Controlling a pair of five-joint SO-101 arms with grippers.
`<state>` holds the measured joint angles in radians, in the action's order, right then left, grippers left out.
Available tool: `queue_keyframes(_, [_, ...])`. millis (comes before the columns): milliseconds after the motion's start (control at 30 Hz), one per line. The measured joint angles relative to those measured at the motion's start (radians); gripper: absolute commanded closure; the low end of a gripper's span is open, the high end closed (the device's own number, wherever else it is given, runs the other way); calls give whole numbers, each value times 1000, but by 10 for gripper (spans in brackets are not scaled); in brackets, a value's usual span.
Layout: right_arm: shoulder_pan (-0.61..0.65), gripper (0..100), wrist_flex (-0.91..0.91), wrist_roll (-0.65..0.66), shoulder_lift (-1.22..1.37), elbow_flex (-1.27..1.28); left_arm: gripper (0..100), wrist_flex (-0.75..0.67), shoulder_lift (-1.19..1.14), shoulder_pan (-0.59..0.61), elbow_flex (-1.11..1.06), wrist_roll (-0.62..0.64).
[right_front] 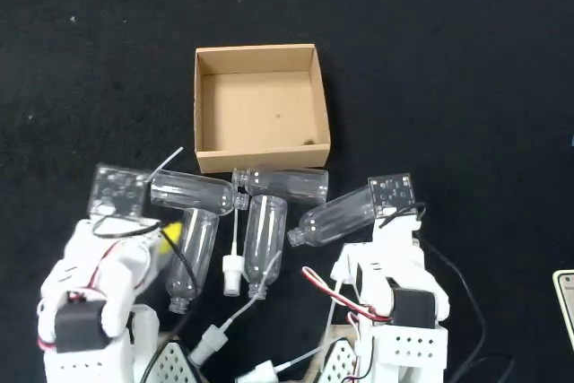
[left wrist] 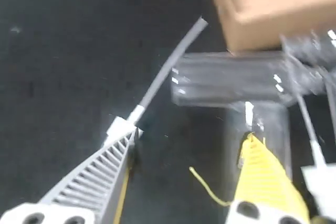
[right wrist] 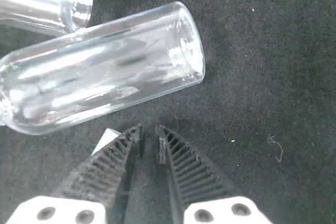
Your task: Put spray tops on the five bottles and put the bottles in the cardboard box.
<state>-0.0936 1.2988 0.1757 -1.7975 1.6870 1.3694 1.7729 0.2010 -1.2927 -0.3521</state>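
Five bottles [right_front: 265,238] lie clustered on black table [right_front: 448,87], just in front of cardboard box [right_front: 260,161]; spray tops [right_front: 232,274] loose among them. L gripper [left wrist: 191,135] fingers spread wide, grey tip at a top's tube. R gripper [right wrist: 149,129] fingers nearly pressed together, holding nothing, beside a bottle's base.

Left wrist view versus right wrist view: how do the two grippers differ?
The left gripper stands wide open; the right gripper is nearly shut. The left gripper has one grey and one yellow finger; the right gripper's are both black. Both hold nothing, low over the black table.
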Motion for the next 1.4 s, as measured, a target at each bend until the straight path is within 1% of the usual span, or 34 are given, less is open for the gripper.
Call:
queue_keyframes(100, [0, 987, 0, 0, 0, 0, 707, 2, -121, -77, 40, 0])
queue_keyframes(267, [0, 987, 0, 0, 0, 0, 706, 2, -410, -207, 161, 15])
queue_keyframes(367, [0, 987, 0, 0, 0, 0, 706, 2, -577, -244, 198, 57])
queue_keyframes(533, [0, 987, 0, 0, 0, 0, 706, -71, -741, -262, 198, 94])
queue_keyframes(733, [0, 987, 0, 0, 0, 0, 706, -255, -789, -267, 58, 92])
queue_keyframes(900, [0, 987, 0, 0, 0, 0, 712, -342, -795, -267, -38, 91])
queue_keyframes(1033, [0, 987, 0, 0, 0, 0, 715, -354, -795, -267, -41, 91])
queue_keyframes(1067, [0, 987, 0, 0, 0, 0, 729, -354, -795, -267, -41, 91])
queue_keyframes(1200, [0, 987, 0, 0, 0, 0, 838, -354, -795, -267, -41, 91])
queue_keyframes(1267, [0, 987, 0, 0, 0, 0, 866, -333, -795, -267, -40, 91])
queue_keyframes(1400, [0, 987, 0, 0, 0, 0, 864, -252, -795, -269, -11, 87])
